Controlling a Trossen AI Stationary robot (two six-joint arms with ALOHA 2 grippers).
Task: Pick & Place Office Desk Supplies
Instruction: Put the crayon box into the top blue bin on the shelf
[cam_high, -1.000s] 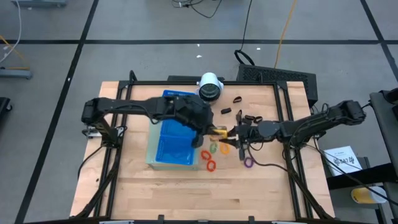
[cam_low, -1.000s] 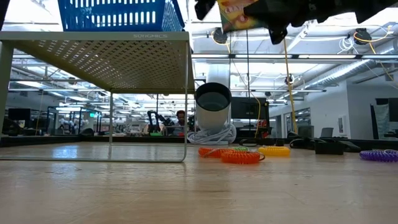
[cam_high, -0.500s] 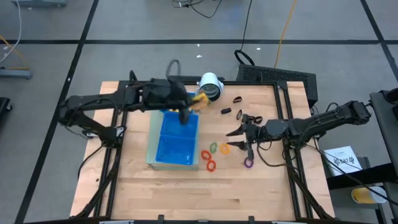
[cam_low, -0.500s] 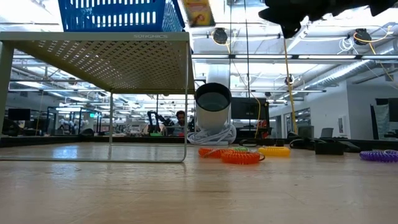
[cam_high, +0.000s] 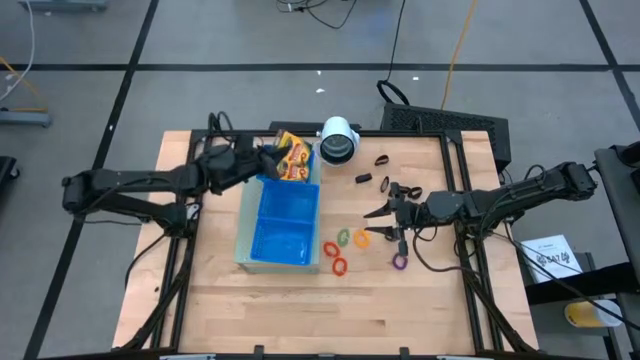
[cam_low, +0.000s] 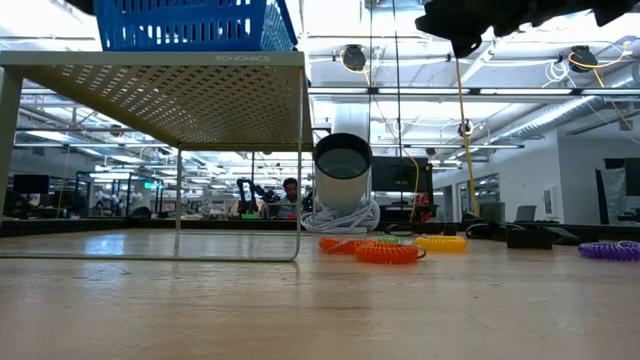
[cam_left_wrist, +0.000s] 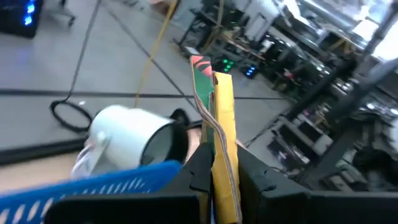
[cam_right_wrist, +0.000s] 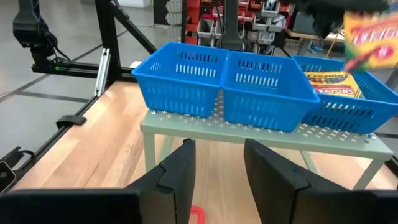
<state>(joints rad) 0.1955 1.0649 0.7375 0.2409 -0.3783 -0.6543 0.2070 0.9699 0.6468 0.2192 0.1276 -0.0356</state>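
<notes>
Since the left gripper (cam_high: 272, 160) carried the crayon box (cam_high: 292, 160), pinched, to the tray's (cam_high: 280, 240) far compartment (release pending), the right gripper (cam_high: 383, 223) waits spread.

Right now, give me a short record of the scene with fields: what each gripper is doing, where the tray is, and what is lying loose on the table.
left gripper: shut on a crayon box, over the tray's far end
right gripper: open, empty, above the rings
blue tray: on a metal stand, one crayon box inside
coloured rings: loose on the table
black clips: loose, near the white cylinder
</notes>
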